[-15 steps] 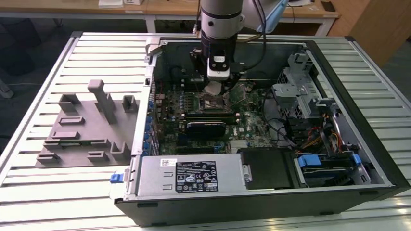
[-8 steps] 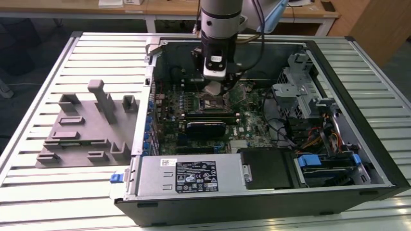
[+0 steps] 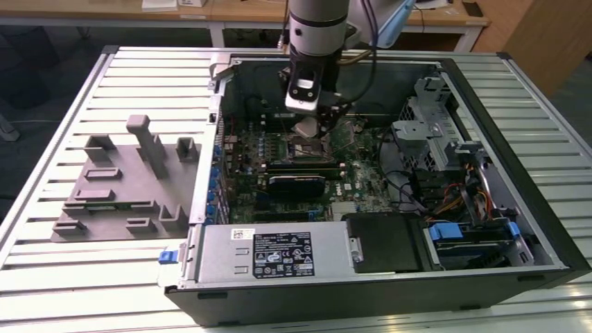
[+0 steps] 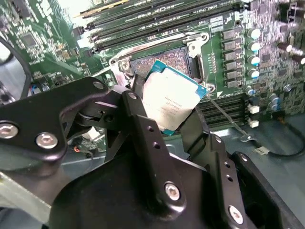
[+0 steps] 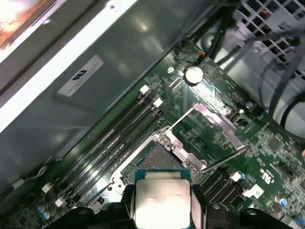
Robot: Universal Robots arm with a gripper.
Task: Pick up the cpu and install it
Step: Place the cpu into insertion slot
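Observation:
The cpu (image 4: 172, 98), a flat square chip with a silver top and a thin teal rim, is pinched by two opposite edges between my black fingers (image 4: 143, 125). My gripper (image 4: 167, 113) is shut on it. It hangs tilted just above the open socket (image 4: 164, 61) on the green motherboard (image 4: 43, 38), apart from the pins. In the first wrist view the cpu (image 5: 162, 196) sits in the gripper (image 5: 162, 212) over the socket (image 5: 153, 161), whose metal load plate (image 5: 217, 121) is swung open. In the exterior view the gripper (image 3: 310, 129) reaches down into the open computer case (image 3: 370, 291).
Memory slots (image 5: 119, 131) run alongside the socket. A black card (image 3: 296, 184), the power supply (image 3: 277, 253), a drive cage (image 3: 421, 132) and loose cables (image 3: 434, 194) crowd the case. A grey plastic fixture (image 3: 120, 187) lies on the slatted table (image 3: 55, 270) at the exterior view's left.

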